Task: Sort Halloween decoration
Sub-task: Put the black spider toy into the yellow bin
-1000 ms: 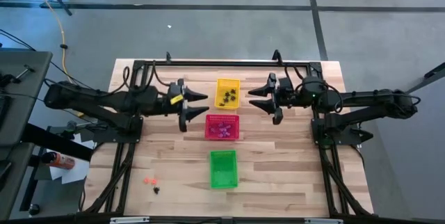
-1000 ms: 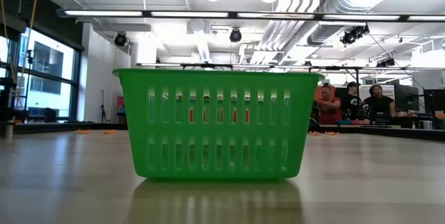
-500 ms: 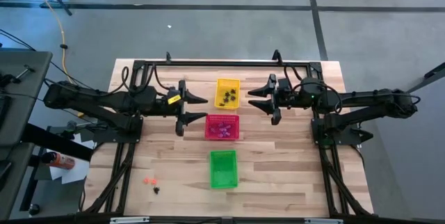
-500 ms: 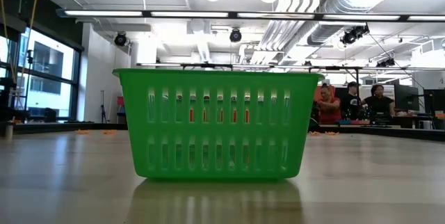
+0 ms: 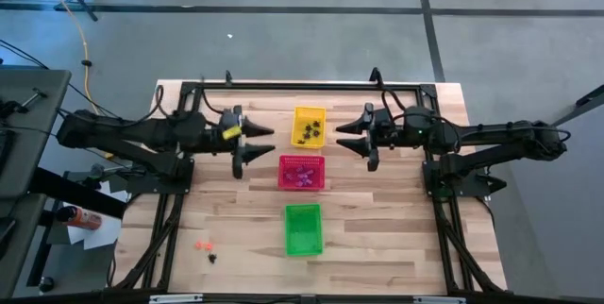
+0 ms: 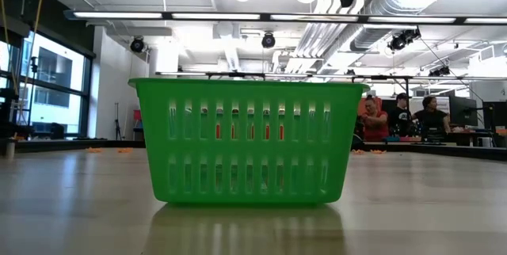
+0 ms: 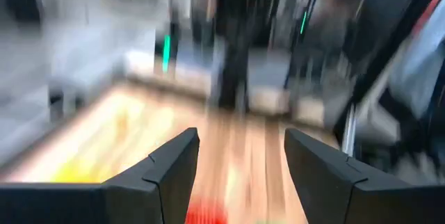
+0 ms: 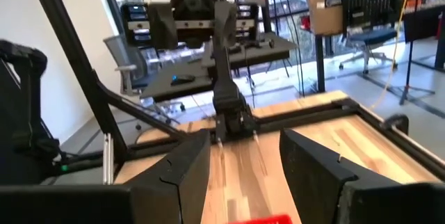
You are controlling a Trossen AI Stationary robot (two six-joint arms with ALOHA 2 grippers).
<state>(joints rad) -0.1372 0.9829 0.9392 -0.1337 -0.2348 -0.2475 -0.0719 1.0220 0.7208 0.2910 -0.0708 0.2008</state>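
Black trinkets [image 5: 309, 133] lie in the yellow basket [image 5: 309, 112], and purple-pink ones [image 5: 302, 175] in the red basket [image 5: 301, 160]. The green basket [image 5: 303, 229] stands nearer; it fills the low view [image 6: 247, 140]. Two orange trinkets [image 5: 202, 244] and a black one [image 5: 213, 258] lie loose on the table's near left. My left gripper [image 5: 253, 145] hovers left of the yellow and red baskets, open and empty [image 7: 240, 154]. My right gripper [image 5: 355, 147] hovers right of them, open and empty [image 8: 243, 147].
A black frame [image 5: 302, 85] runs along the table's far edge and down both sides. Bare wood lies to the left and right of the green basket. People [image 6: 380, 119] sit in the room beyond the table.
My left gripper has drawn back toward the table's left, away from the baskets, turning as it went; its wrist view is blurred by the motion. The baskets and loose trinkets have stayed where they were.
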